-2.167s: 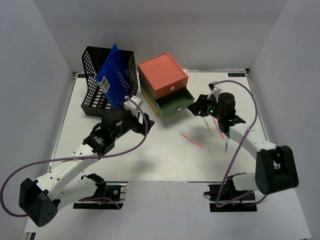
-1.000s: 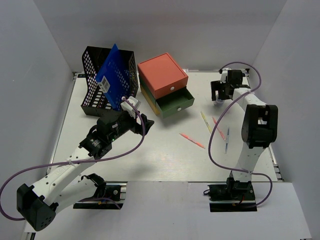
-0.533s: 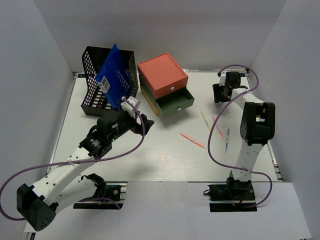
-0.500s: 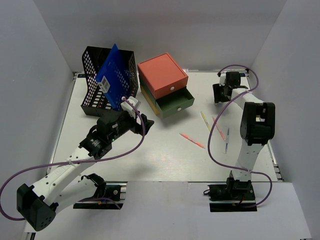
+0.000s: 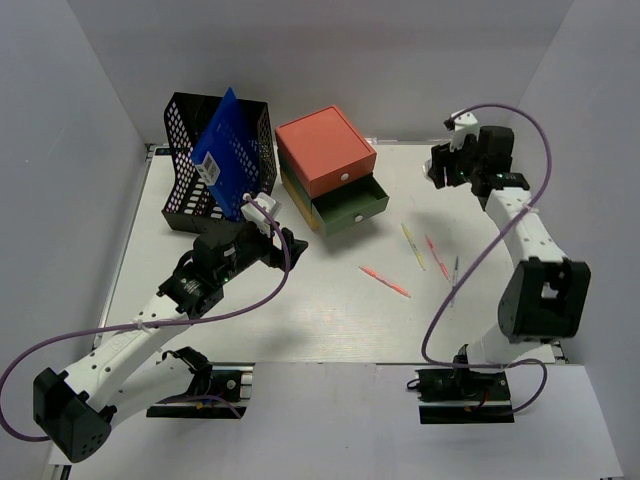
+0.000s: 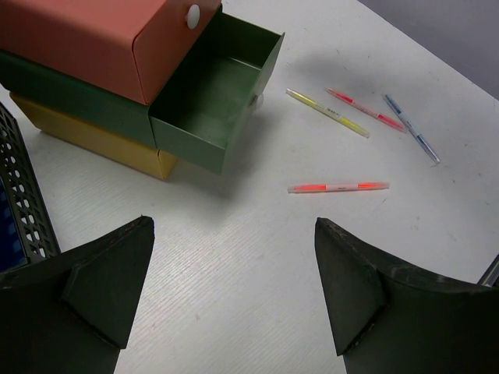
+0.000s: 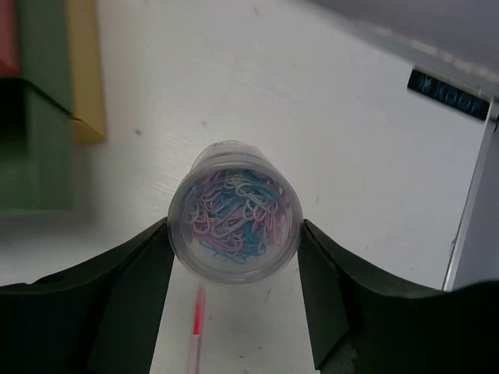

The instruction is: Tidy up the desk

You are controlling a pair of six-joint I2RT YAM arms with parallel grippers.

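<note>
The white desk [image 5: 330, 310], rigid and fixed, fills the view. At 2 o'clock the right gripper [image 7: 234, 234] clamps a clear jar [image 7: 234, 202] of paper clips by its wall; it is probably light and slick. At 9 o'clock the left gripper [image 6: 234, 288] gapes wide and empty.

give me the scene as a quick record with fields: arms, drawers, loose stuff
left pincer: open, above the desk, near the drawer box
right pincer: shut on clear jar of paper clips, far right
green drawer: open, looks empty
loose items: yellow pen, pink pen, blue pen, orange pen
mesh holder: far left, blue folder inside
</note>
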